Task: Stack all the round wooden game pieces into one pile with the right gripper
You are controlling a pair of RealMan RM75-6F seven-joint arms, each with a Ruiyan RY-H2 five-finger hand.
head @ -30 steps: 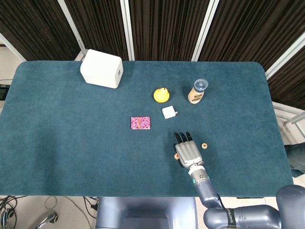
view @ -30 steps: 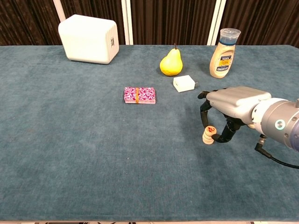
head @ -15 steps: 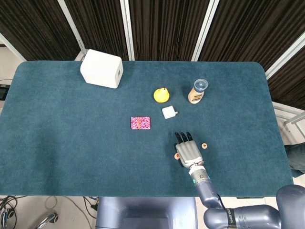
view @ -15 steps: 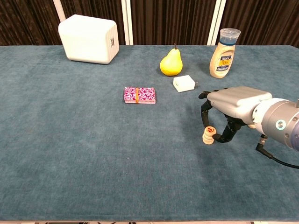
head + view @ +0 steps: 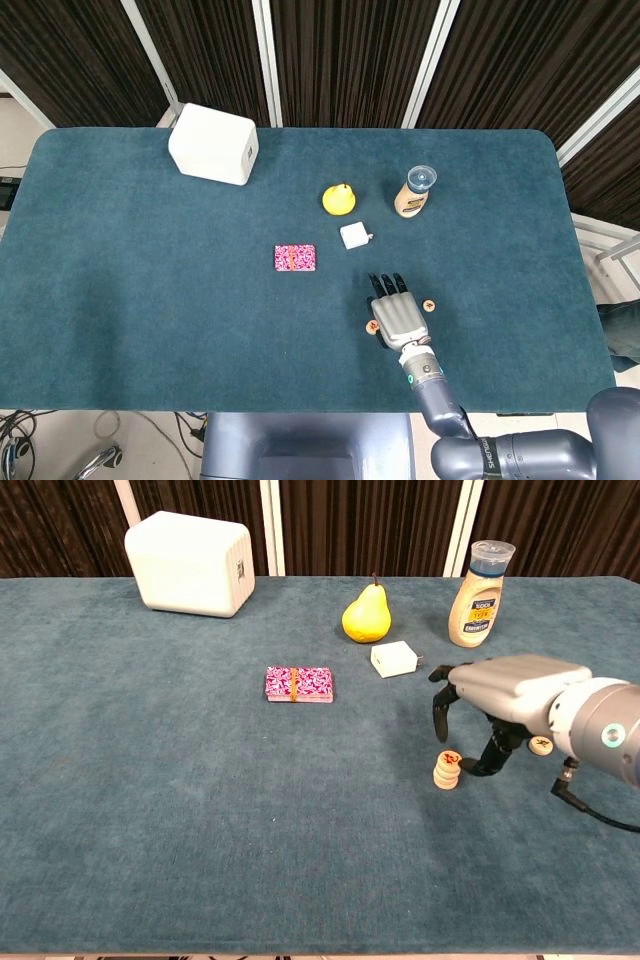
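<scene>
Nearest on the table (image 5: 150, 810): a short stack of wooden game pieces (image 5: 446, 770), upright, red mark on the top disc. In the head view most of its top disc shows at the hand's left side (image 5: 371, 326).

Right hand (image 5: 510, 695) sits just right of the stack, palm down, fingers (image 5: 440, 708) apart and curled downward, holding nothing. A thumb tip rests low beside the stack; touching or not, cannot tell. Head view: right hand (image 5: 399, 312) seen from above, dark fingertips pointing far.

One loose wooden piece (image 5: 541, 745) lies flat on the cloth, right of the hand, apart from the stack. Head view puts it just right of the hand (image 5: 428, 305).

Left hand: in neither view.

Middle ground: pink patterned card pack (image 5: 298, 684), flat, left of centre. White charger block (image 5: 396, 659) just far-left of the hand.

Farther: yellow pear (image 5: 367, 615), upright, stem up. Sauce bottle (image 5: 477, 593), standing cap-up, filled with pale beige contents; label not readable. White box (image 5: 191, 563) at far left, closed, contents hidden.

Against a second ago: the hand has lifted and drawn right, off the stack. Fingers were closed around the top disc; now they stand clear above and beside it. The stack stays put. The loose piece, hidden behind the hand in the chest view before, is now exposed. All else unmoved.
</scene>
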